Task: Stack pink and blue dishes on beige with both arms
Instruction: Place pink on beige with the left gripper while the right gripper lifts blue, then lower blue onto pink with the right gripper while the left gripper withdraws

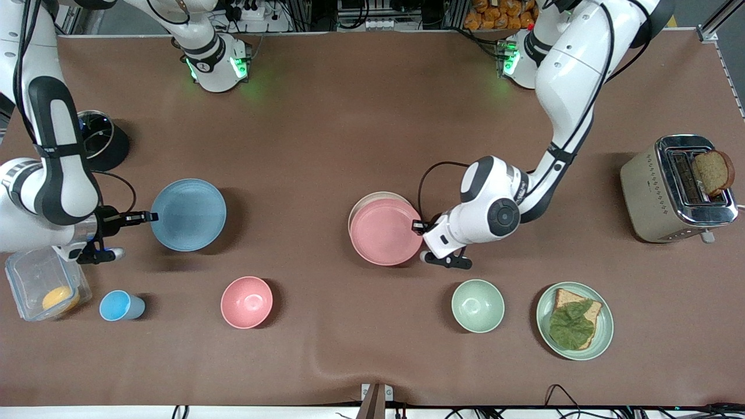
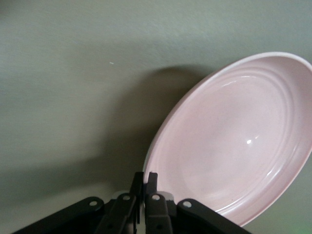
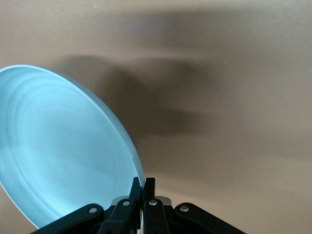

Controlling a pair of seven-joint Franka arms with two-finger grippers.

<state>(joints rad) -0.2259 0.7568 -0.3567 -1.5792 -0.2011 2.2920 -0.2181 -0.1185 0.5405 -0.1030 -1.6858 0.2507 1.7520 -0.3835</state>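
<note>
My left gripper (image 1: pixel 418 226) (image 2: pixel 145 178) is shut on the rim of the pale pink plate (image 1: pixel 383 231) (image 2: pixel 239 141), at the edge toward the left arm's end of the table. That plate lies over the cream-beige plate (image 1: pixel 364 201), of which only a crescent of rim shows; I cannot tell whether they touch. My right gripper (image 1: pixel 152 217) (image 3: pixel 143 183) is shut on the rim of the light blue plate (image 1: pixel 188 214) (image 3: pixel 58 146). The blue plate is tilted above the table, toward the right arm's end, and casts a shadow beside itself.
Nearer the front camera stand a blue cup (image 1: pixel 119 305), a pink bowl (image 1: pixel 247 302), a green bowl (image 1: pixel 478 305) and a green plate (image 1: pixel 605 331) with toast and a leaf. A clear box (image 1: pixel 35 273) sits under the right arm. A toaster (image 1: pixel 669 189) holds bread.
</note>
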